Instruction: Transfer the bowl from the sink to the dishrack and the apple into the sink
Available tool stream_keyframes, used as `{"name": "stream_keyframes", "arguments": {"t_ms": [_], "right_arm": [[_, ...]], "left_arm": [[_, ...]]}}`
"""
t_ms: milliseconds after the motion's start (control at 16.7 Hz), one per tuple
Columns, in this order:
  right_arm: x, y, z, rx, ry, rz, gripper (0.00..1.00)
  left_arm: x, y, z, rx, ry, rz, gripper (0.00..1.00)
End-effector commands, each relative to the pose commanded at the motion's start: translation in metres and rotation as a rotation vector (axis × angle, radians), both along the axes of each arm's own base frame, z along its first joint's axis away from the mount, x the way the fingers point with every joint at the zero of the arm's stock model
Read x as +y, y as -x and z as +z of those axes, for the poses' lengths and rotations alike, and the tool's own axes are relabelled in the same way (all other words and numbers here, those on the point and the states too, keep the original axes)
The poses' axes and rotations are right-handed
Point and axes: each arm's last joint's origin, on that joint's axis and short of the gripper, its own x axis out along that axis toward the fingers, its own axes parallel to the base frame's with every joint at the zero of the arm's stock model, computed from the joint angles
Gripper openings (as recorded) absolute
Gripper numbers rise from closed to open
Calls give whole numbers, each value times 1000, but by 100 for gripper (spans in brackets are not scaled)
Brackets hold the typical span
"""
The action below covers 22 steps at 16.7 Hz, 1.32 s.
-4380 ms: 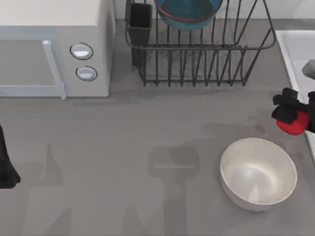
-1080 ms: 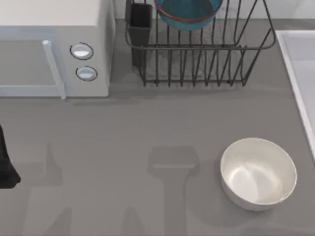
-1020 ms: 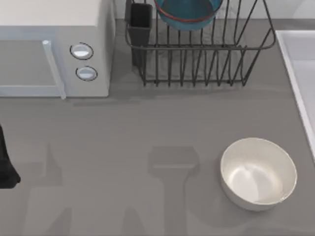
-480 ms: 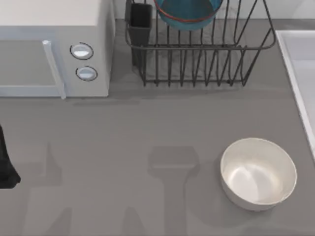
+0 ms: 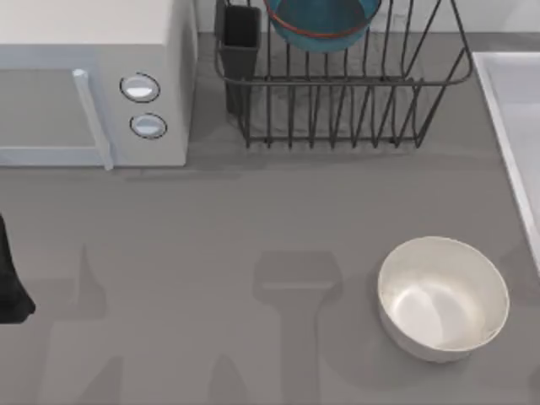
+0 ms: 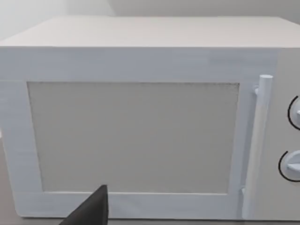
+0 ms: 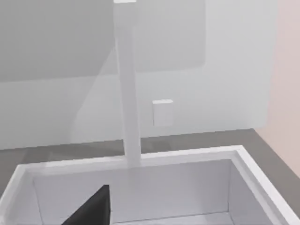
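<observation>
Teal bowl (image 5: 321, 21) stands tilted between bars of dishrack (image 5: 346, 93) at tabletop's far edge, so that step looks done. Sink (image 5: 516, 126) at right edge; apple unseen. Left end effector (image 5: 10, 291) parked near left edge, grip state unreadable. Right wrist camera overlooks sink basin (image 7: 140, 187).

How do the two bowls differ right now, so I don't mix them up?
The bowl is teal-blue with a thin orange-red rim; the white bowl is glossy white all over. The bowl sits inside the dishrack at the table's far edge; the white bowl stands on the bare table, nearer, toward the right. Both are round and look about equally wide.
</observation>
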Motion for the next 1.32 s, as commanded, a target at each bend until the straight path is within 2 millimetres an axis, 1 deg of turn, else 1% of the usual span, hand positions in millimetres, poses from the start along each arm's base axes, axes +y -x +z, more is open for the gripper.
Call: {"name": "stream_keyframes", "arguments": {"t_ms": [180, 360, 540, 660, 720, 780, 840, 1020, 1200, 1320], "right_arm": [[20, 2, 39, -28, 34, 19, 100], [47, 14, 75, -78, 86, 51, 100], [74, 41, 113, -161, 146, 87, 100], [91, 69, 132, -213, 173, 114, 100], [98, 85, 137, -227, 179, 128, 100], [105, 99, 137, -224, 177, 142, 100], [111, 112, 132, -205, 168, 156, 100], [123, 138, 105, -116, 136, 189, 100], [129, 151, 74, -30, 104, 188, 100], [130, 154, 61, 4, 79, 158, 100]], "left_arm": [[0, 0, 0, 0, 0, 0, 100], [0, 0, 0, 0, 0, 0, 100], [0, 0, 0, 0, 0, 0, 100], [0, 0, 0, 0, 0, 0, 100], [0, 0, 0, 0, 0, 0, 100], [0, 0, 0, 0, 0, 0, 100], [0, 0, 0, 0, 0, 0, 100], [0, 0, 0, 0, 0, 0, 100], [0, 0, 0, 0, 0, 0, 100], [0, 0, 0, 0, 0, 0, 100]]}}
